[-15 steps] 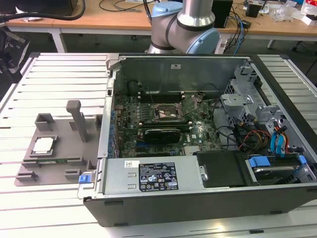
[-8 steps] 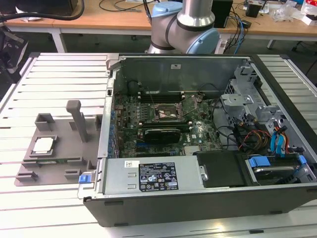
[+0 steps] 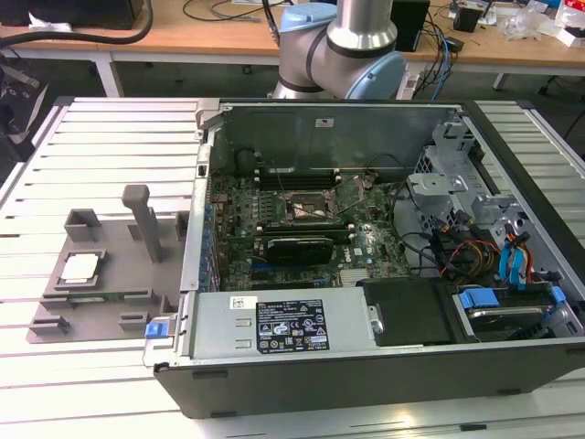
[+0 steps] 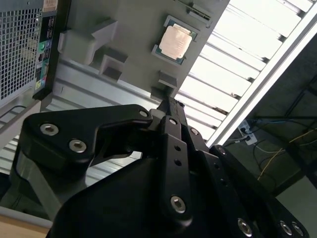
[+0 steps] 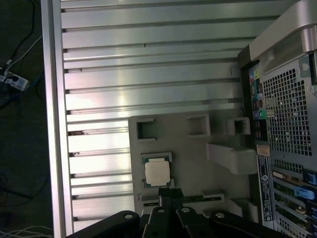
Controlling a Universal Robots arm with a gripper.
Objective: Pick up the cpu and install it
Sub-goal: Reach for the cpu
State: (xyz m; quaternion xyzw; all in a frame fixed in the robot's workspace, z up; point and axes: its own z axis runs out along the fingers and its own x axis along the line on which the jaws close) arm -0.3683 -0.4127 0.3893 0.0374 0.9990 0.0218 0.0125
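Note:
The cpu (image 3: 80, 266), a small square chip with a pale metal top, lies flat in a recess of a grey holder tray (image 3: 119, 293) at the exterior view's left, outside the computer case (image 3: 366, 366). In both wrist views it shows as the cpu (image 4: 175, 41) (image 5: 157, 173) just beyond the black fingertips. My gripper (image 4: 167, 102) (image 5: 169, 194) hangs well above the tray, with its fingers drawn together and nothing between them. The black socket frame (image 3: 309, 208) sits in the middle of the green motherboard inside the open case.
The holder tray has raised posts (image 3: 137, 215) and blocks (image 3: 82, 224) around the chip. The case wall (image 3: 194, 229) stands right beside the tray. Cables and drive bays (image 3: 494, 265) fill the case at the exterior view's right. A slatted metal table (image 3: 110, 137) carries everything.

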